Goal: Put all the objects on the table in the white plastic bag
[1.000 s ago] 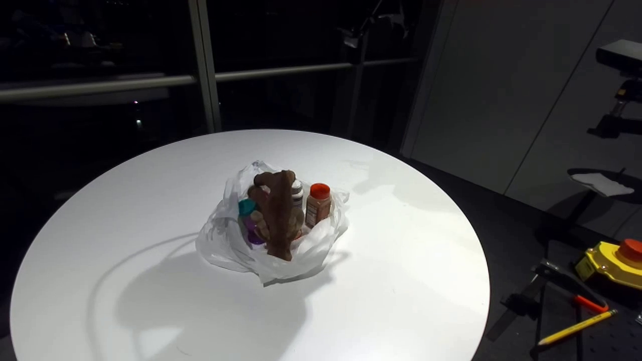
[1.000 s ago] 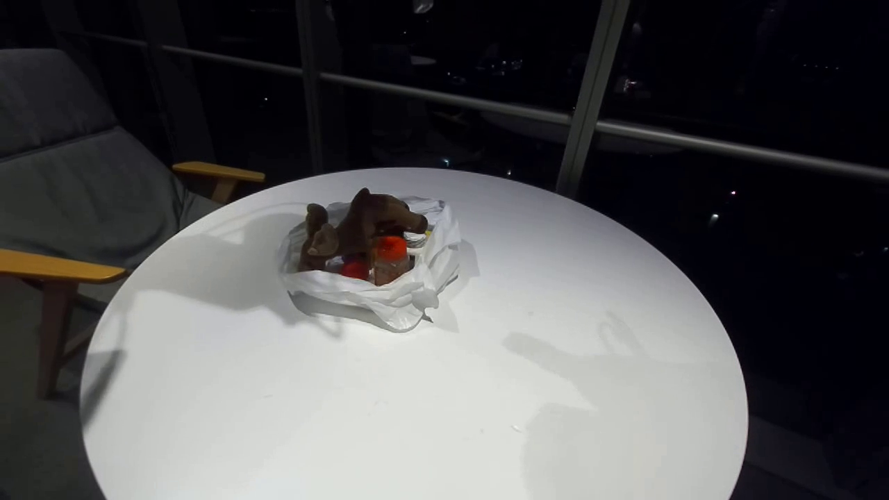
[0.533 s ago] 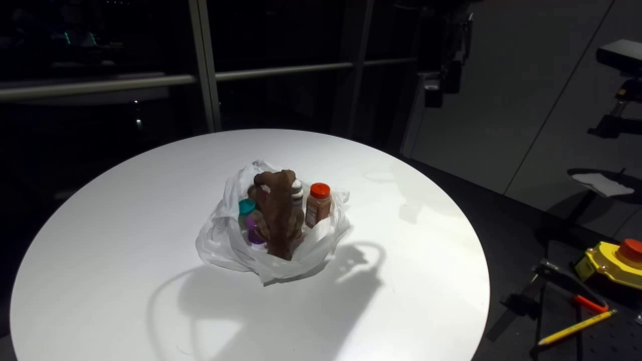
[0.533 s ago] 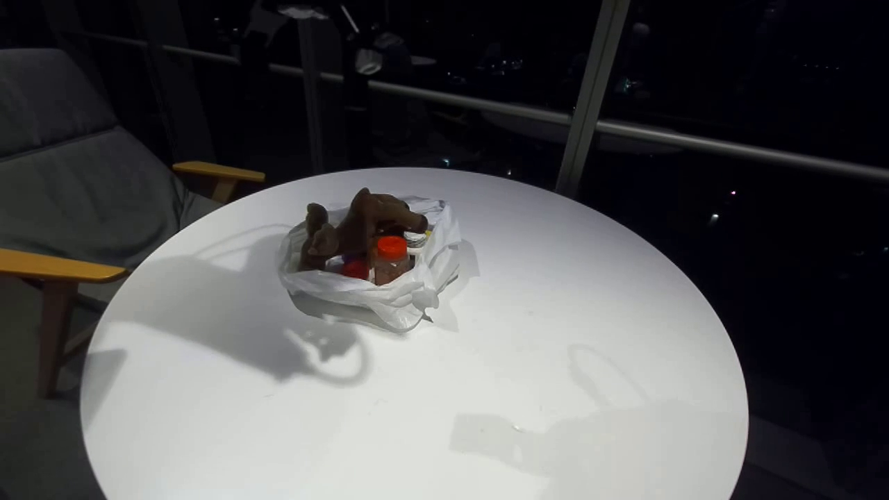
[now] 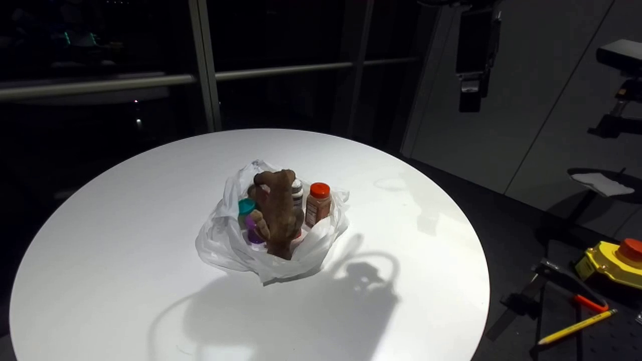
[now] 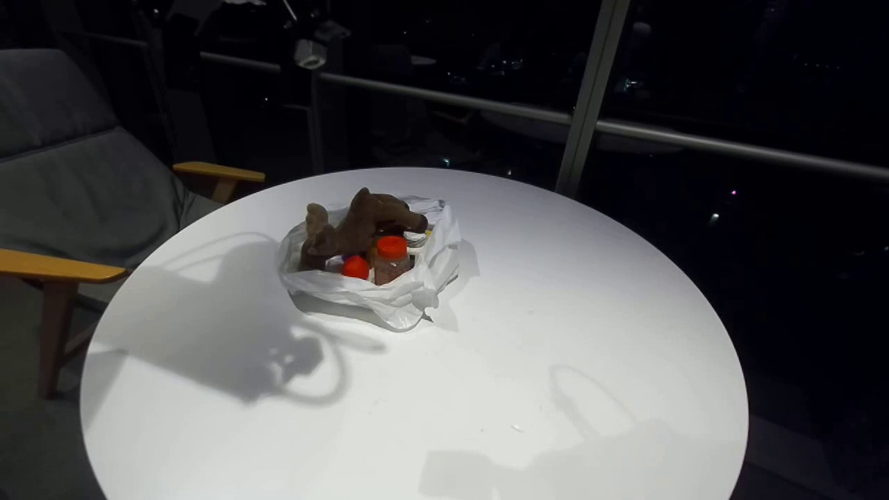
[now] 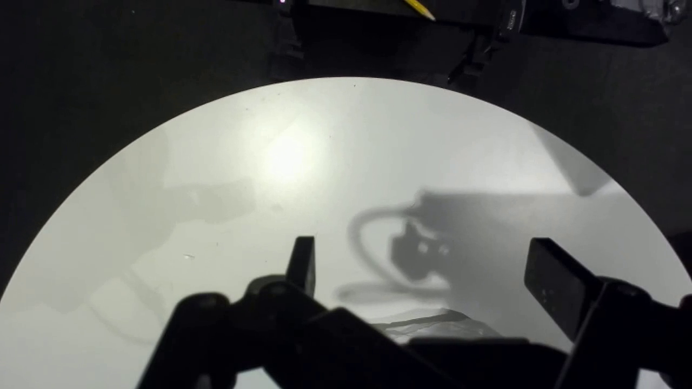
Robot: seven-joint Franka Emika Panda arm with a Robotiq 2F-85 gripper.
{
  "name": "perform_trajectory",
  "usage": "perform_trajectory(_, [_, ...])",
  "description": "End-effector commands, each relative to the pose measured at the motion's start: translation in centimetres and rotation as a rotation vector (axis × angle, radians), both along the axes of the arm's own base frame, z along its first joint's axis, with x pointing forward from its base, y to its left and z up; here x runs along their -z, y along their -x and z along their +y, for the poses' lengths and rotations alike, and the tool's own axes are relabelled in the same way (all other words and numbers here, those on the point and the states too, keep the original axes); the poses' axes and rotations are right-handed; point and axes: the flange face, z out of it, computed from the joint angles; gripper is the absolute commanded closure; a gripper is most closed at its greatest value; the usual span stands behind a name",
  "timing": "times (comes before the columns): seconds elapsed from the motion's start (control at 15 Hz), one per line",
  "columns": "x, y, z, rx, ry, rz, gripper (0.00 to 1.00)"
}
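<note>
The white plastic bag (image 5: 223, 248) is sitting on the round white table (image 5: 140, 215), hugging a brown lumpy piece (image 5: 279, 208) and a red-capped jar (image 5: 318, 206). It is probably feeling soft, slippery and heavy, needing a pinch on its bunched rim (image 5: 317, 253). The gripper (image 7: 421, 262) is hanging empty, spread wide.

in an exterior view, we see the bag (image 5: 220, 245) on the table (image 5: 431, 296), with the large piece (image 5: 279, 213) in its middle, small items (image 5: 246, 206) left of that, a jar (image 5: 318, 206) at the right, and a bottle (image 5: 298, 194) between, partly behind the large piece. right of the table we find a pencil (image 5: 577, 327) before a button box (image 5: 612, 260); behind the table we see a rail (image 5: 281, 71). in an exterior view, an armchair (image 6: 76, 180) stands left of it.
</note>
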Motion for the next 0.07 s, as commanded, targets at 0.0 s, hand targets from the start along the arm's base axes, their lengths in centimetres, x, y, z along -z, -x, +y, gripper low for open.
perform_trajectory(0.0, [0.22, -0.05, -0.02, -0.001, -0.002, 0.006, 0.00])
